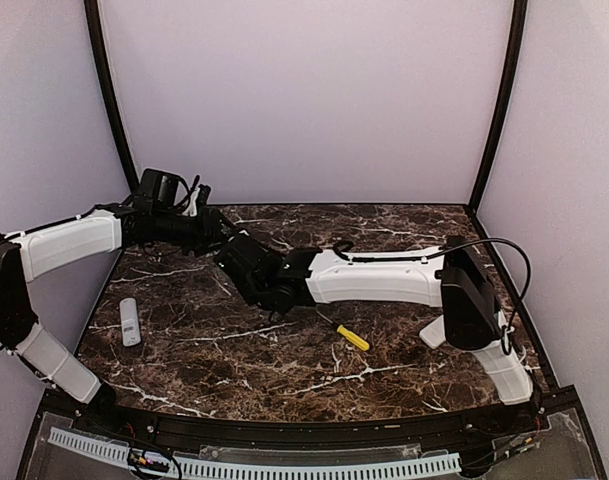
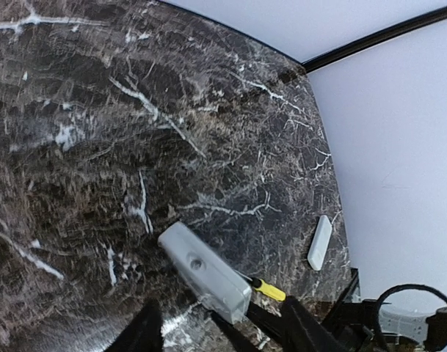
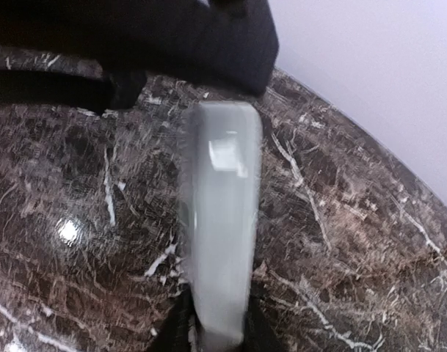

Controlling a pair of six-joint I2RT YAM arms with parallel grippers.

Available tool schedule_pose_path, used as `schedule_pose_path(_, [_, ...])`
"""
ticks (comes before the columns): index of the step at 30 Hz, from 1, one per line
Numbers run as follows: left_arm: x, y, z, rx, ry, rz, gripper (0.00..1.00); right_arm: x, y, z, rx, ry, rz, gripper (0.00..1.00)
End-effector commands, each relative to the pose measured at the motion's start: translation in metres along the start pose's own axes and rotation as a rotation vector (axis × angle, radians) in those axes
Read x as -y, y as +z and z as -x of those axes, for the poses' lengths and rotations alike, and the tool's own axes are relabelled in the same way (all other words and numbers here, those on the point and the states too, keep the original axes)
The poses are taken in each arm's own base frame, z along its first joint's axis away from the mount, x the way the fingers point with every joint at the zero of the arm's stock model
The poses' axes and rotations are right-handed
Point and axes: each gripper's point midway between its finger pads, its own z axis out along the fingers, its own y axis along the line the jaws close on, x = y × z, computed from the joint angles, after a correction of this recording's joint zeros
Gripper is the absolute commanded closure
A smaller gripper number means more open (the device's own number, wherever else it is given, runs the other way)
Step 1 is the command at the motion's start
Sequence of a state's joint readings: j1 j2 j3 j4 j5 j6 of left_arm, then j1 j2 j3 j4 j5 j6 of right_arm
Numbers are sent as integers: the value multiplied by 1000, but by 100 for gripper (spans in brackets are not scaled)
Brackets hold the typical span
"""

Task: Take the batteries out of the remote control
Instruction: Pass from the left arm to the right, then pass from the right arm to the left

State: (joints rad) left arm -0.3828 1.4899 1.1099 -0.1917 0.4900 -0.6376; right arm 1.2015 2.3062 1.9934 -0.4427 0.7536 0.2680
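The grey remote control (image 3: 219, 220) hangs in the air over the marble table (image 1: 404, 225), its back towards the left wrist camera. My right gripper (image 3: 217, 334) is shut on its near end, one finger on each long side. In the left wrist view the remote control (image 2: 205, 271) points up and to the left. My left gripper (image 2: 223, 334) stands open there, its fingers (image 2: 142, 330) well clear of the remote. From above, the left gripper (image 1: 212, 225) and right gripper (image 1: 246, 262) meet near the table's back centre. The batteries are hidden.
A yellow-handled screwdriver (image 1: 352, 337) lies on the table right of centre. A small white oblong piece (image 1: 131, 322) lies near the left edge and another near the right edge shows in the left wrist view (image 2: 320, 242). Walls close the table at the back and both sides.
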Motion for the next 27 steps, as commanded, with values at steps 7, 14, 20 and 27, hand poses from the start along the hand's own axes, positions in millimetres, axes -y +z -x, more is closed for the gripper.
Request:
schedule_pose_path(7, [24,-81,49,339,190,-14,20,65,-31,39,55,290,233,100])
schedule_pose_path(14, [71,-101,44,340,414,-176,15,71,-57,35,51,337,641,100])
schedule_pose_path(20, [111,-113,16,264,608,-369,12,74,-108,43,87,309,958,100])
schedule_pose_path(27, [113,-105,-12,172,668,-391,4,68,-156,47,57,246,1162,100])
